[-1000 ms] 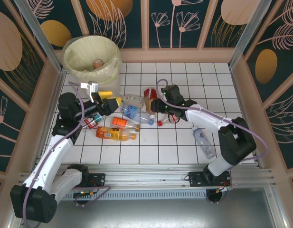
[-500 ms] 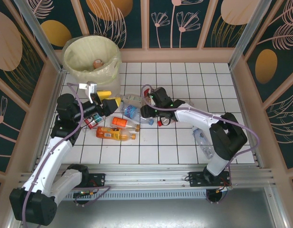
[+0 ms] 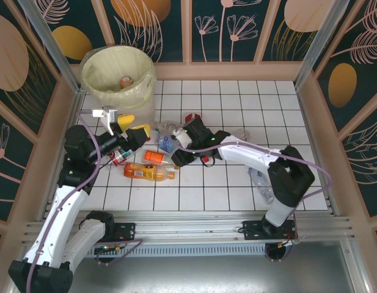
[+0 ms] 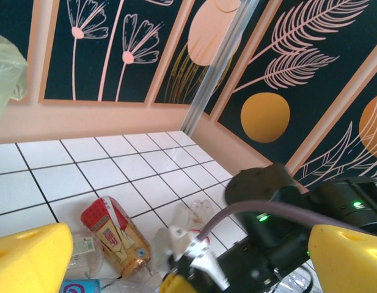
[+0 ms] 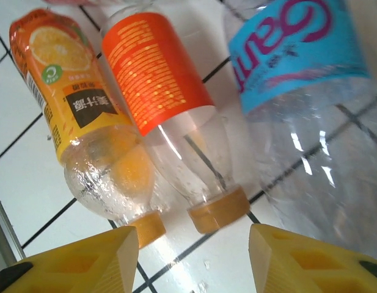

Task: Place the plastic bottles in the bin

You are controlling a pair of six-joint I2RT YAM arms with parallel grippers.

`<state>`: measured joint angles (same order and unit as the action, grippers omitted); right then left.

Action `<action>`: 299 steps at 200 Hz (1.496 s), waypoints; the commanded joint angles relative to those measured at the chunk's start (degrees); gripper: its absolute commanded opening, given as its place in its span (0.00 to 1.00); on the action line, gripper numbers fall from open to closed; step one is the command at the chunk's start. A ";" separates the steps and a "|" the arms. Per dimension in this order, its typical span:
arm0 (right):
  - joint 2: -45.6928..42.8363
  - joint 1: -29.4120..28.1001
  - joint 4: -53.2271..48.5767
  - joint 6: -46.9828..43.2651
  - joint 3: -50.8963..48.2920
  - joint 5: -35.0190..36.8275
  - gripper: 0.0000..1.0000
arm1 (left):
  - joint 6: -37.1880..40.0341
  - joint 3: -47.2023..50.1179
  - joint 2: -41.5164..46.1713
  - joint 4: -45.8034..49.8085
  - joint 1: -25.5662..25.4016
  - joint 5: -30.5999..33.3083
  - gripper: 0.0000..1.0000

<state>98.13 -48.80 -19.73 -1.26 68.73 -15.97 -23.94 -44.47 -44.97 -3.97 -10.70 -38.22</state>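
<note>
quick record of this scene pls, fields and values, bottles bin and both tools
bin: far left corner, bag-lined
left tool: open, empty, close by the bin
right tool: open, tips just short of two bottle caps
juice bottle: lying flat, yellow label
orange-label bottle: lying beside it
blue-label bottle: clear, lying alongside
stray clear bottle: alone, off to the right

The right gripper (image 3: pixel 176 157) is sweeping leftward over the white tiled tabletop (image 3: pixel 237 189). It is arriving beside the clear plastic bottle with the orange label (image 3: pixel 154 157) and the clear plastic bottle with the blue label (image 3: pixel 168 143). Its yellow jaws appear to be narrowing. The left gripper (image 3: pixel 135 127) is drawing back slightly leftward, and its arm's elbow is shifting the same way.
</note>
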 commanded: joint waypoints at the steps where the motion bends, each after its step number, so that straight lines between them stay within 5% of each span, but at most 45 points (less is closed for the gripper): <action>1: 3.95 -1.62 -2.73 -4.26 3.94 0.50 0.50 | 2.00 -1.57 0.85 1.41 0.24 1.05 0.99; 42: 8.95 -3.05 -3.87 -5.72 7.67 3.80 0.46 | 3.42 -1.76 -0.06 2.74 0.24 1.52 0.99; 197: 17.57 -5.42 -5.42 -7.97 12.84 6.20 0.62 | 1.99 -1.34 -2.27 0.72 0.25 -0.22 0.99; 299: 20.35 -6.48 -5.57 -7.11 14.72 9.17 0.58 | 1.07 -1.71 -1.61 0.45 0.25 -0.02 0.99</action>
<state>117.54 -54.74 -24.27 -8.49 81.32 -8.36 -22.15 -44.69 -47.18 -1.32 -10.70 -37.21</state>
